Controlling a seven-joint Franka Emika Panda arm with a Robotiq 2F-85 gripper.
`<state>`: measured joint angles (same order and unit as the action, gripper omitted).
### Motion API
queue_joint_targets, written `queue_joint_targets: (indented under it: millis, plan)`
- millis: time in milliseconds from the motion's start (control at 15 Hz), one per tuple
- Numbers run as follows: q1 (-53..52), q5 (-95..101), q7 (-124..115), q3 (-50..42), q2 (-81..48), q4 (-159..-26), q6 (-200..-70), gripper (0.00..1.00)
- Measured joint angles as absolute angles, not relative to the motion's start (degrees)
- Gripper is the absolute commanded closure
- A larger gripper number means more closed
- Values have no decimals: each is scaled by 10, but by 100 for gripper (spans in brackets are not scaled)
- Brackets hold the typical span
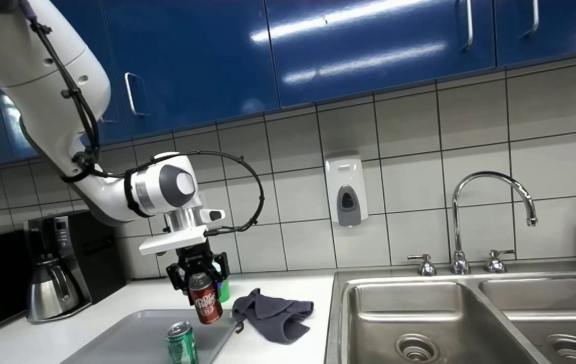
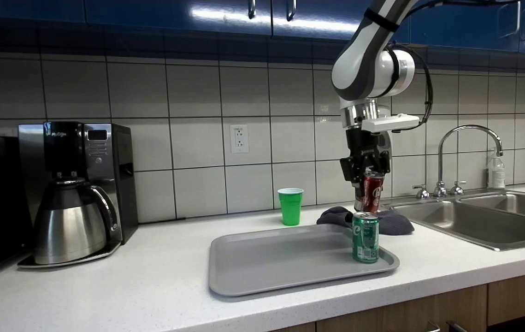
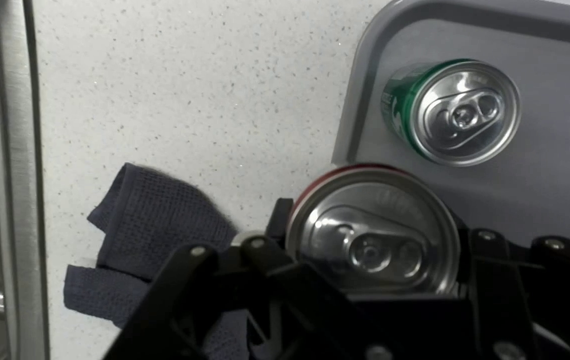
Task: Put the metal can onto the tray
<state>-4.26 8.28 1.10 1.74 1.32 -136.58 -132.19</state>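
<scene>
The metal can is a small red can with white lettering and a silvery top. My gripper (image 1: 206,289) is shut on the red can (image 1: 209,307) in both exterior views and holds it in the air, slightly tilted. In an exterior view the gripper (image 2: 367,191) holds the can (image 2: 373,193) behind the green can. In the wrist view the can's silvery top (image 3: 372,220) sits between the fingers and covers part of the tray's edge. The grey tray (image 2: 280,258) lies flat on the counter; it also shows in the wrist view (image 3: 560,165).
A green can (image 2: 365,240) stands upright on the tray near its sink-side end. A dark cloth (image 1: 277,316) lies between tray and sink (image 1: 341,323). A green cup (image 2: 291,207) stands behind the tray. A coffee maker (image 2: 78,203) stands at the counter's far end.
</scene>
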Motion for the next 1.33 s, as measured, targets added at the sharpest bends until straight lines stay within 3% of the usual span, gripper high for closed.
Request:
queue_joint_targets:
  millis: [1333]
  plan:
    - [-115, 40, 47, 96, -94, -1230, -1317, 60]
